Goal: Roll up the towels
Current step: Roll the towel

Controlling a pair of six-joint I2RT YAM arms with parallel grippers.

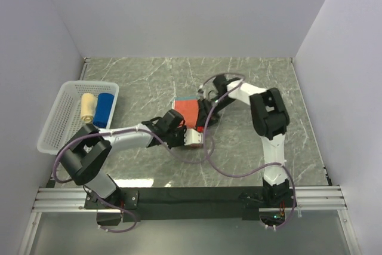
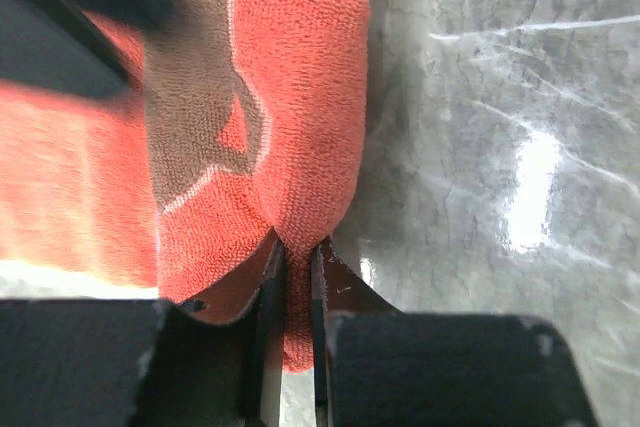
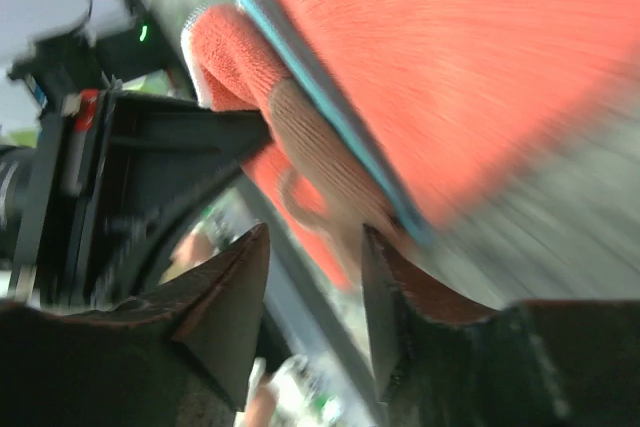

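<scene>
The rust-orange towel (image 1: pixel 186 111) lies near the middle of the surface (image 1: pixel 250 76). It is a soft terry cloth with short loops, and it has a dark brown print (image 2: pixel 190 117) with thin pale lines. In the right wrist view a narrow teal edging (image 3: pixel 320 97) runs along one border. In the left wrist view one end of it is folded over into a thick, rounded hump.

The left gripper (image 2: pixel 292 267) is at about 7 o'clock from the towel. Its two flat dark fingers (image 2: pixel 268 327) are almost together and pinch a thin fold of the orange cloth between them. The right gripper (image 3: pixel 315 234) is at about 3 o'clock from the towel. Its pointed black fingertips (image 3: pixel 232 297) stand apart, and the edge of the towel reaches in beside one of them; I see no grip on the cloth there.

Well apart, at 9 o'clock, a white plastic lattice basket (image 1: pixel 57 125) stands at the left edge. Inside it are two rolled towels side by side, the beige towel (image 1: pixel 88 108) and the blue towel (image 1: pixel 105 109), both as short cylinders.

The surface is grey-green, like marble with pale veins, and it is glossy.
</scene>
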